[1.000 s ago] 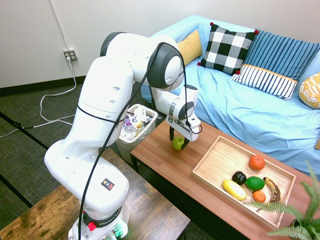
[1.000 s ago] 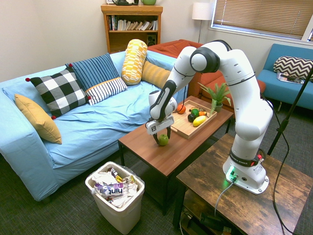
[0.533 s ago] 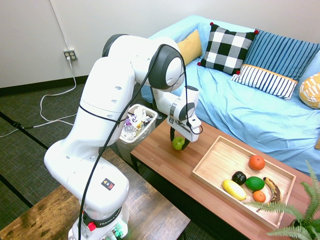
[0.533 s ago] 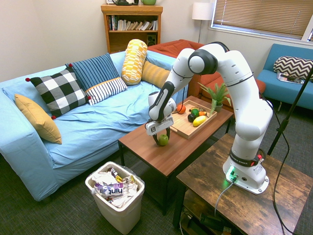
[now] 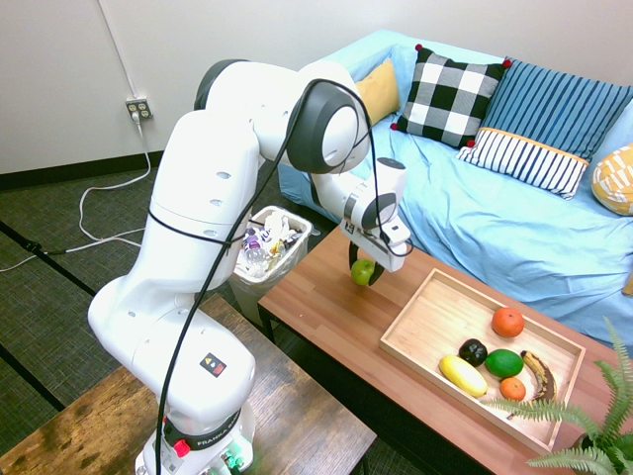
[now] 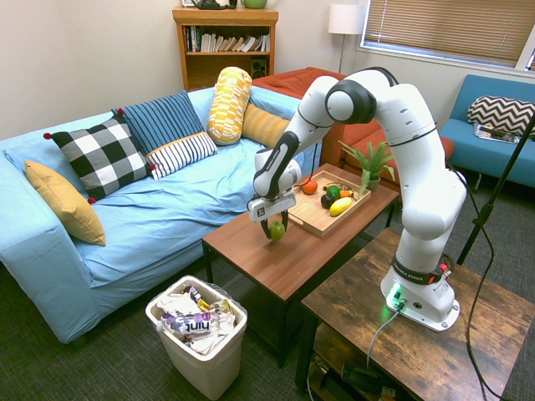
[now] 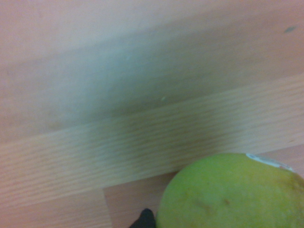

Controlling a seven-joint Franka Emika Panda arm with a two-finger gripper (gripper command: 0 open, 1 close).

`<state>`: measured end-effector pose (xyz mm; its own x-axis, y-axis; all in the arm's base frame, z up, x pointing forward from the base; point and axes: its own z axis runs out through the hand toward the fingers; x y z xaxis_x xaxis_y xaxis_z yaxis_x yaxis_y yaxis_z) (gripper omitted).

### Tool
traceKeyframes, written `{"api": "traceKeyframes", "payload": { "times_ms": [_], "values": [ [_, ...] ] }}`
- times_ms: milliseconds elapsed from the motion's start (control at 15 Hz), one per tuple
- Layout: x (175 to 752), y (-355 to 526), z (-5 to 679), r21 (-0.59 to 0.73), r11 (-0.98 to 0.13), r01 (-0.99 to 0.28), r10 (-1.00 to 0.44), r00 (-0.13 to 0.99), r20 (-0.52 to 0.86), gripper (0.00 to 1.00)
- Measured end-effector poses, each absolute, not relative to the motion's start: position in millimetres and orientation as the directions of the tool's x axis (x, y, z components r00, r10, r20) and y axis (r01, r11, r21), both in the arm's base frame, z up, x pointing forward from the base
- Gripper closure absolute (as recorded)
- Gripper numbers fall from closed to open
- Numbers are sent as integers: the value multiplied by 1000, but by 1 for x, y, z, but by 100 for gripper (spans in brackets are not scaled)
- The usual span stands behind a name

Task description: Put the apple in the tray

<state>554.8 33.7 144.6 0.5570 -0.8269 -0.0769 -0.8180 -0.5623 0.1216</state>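
Right now my two-finger gripper (image 5: 364, 272) is clamped on the small round yellow-green apple (image 5: 363, 272), one dark finger on each side of it, and the fruit hangs clear above the long reddish-brown wooden coffee table (image 5: 326, 317). In the second exterior view the gripper (image 6: 276, 230) shows the same hold, with the apple (image 6: 276, 230) lifted off the tabletop (image 6: 284, 259). My wrist camera sees the apple (image 7: 232, 192) large and blurred against the wood grain of the table (image 7: 118, 118), with a pale sticker edge on its skin.

The large shallow rectangular tray of light unpainted wood (image 5: 425, 327) lies on the same table, near the apple but apart from it, toward the end with the green fern-like plant (image 5: 584, 416). Inside it, gathered in the part nearest the plant, are an orange round fruit (image 5: 507, 321), a dark nearly black fruit (image 5: 473, 351), a darker green oval fruit (image 5: 503, 362), a long yellow fruit (image 5: 463, 375), a small orange fruit (image 5: 512, 388) and a browned banana (image 5: 539, 374). The tray's half nearest the apple is bare wood.

Behind the table stands a light blue sofa (image 5: 514, 218) with a black-and-white checked cushion (image 5: 450, 96). A white wastebasket full of wrappers (image 5: 267, 247) sits on the floor by the table's other end.
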Motion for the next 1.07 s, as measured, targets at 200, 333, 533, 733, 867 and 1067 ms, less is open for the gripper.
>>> {"api": "traceKeyframes", "payload": {
  "times_ms": [200,333,533,733,867,1067],
  "values": [
    [568,-13,189,85,-509,-857,-861,507,-46,100],
    [575,-52,206,74,-457,-886,-889,456,-30,100],
    [576,-105,212,67,-380,-923,-925,381,-8,100],
    [571,-152,201,84,-314,-946,-949,315,1,100],
    [568,-175,183,106,-283,-953,-959,284,-2,100],
    [571,-196,153,123,-260,-958,-965,260,-17,100]
  ]
}}
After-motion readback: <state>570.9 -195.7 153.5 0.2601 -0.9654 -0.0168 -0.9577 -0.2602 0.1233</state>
